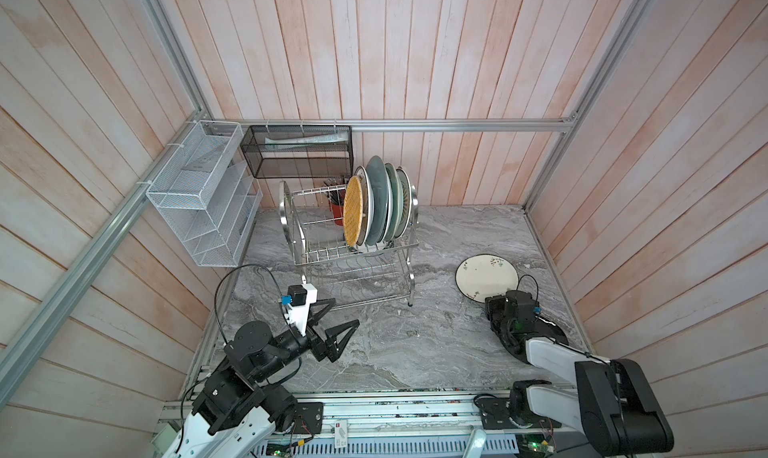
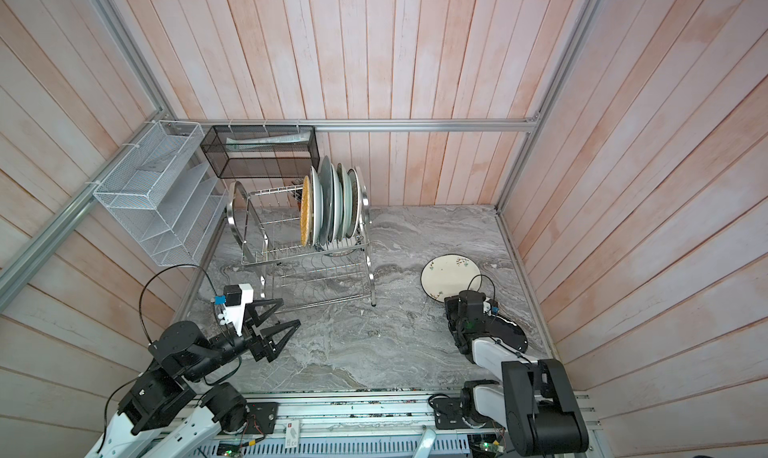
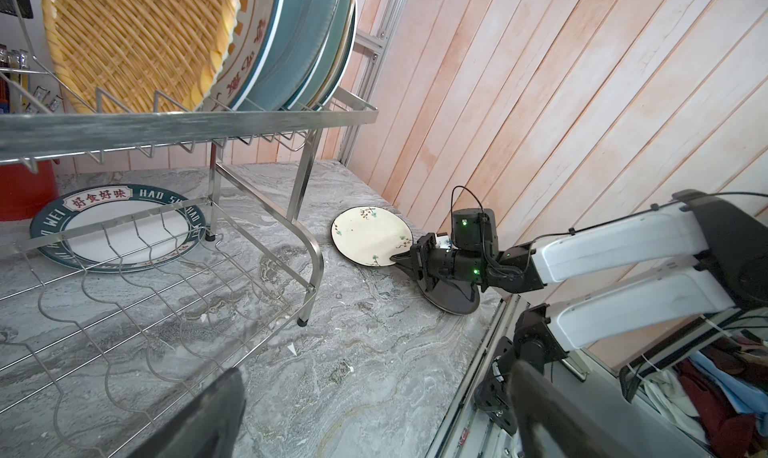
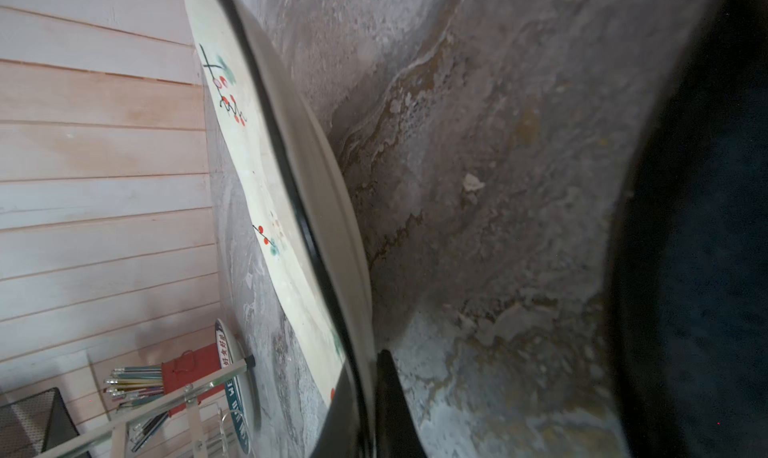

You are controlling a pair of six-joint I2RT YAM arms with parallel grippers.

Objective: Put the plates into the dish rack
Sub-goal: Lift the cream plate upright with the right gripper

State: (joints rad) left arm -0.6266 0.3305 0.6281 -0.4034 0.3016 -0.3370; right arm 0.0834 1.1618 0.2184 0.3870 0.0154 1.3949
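A: Why does the left gripper [image 1: 345,311] hover before the dish rack [image 1: 286,211]?
B: Fingers spread wide, empty; I'd judge it stands by. The plates [image 1: 378,198] stand on edge between the rack's upper prongs, which keep them upright.
A: Right of the rack?
B: The right gripper [image 3: 397,258] is clamped on the rim of the cream floral plate [image 1: 486,275], likely to tip it up, beside the black plate [image 3: 455,300].
A: Setting?
B: Grey marble counter [image 1: 415,352], pale plank walls [image 1: 415,61].

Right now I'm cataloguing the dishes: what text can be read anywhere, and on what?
"好食好味": banner on the white, dark-green-rimmed round plate lying beneath the steel wire dish rack.
"HAO S", "WEI": that plate's rim, partly hidden.
Orange rim characters on the racked white plate: too skewed to read.
White front-rail sticker: too small.
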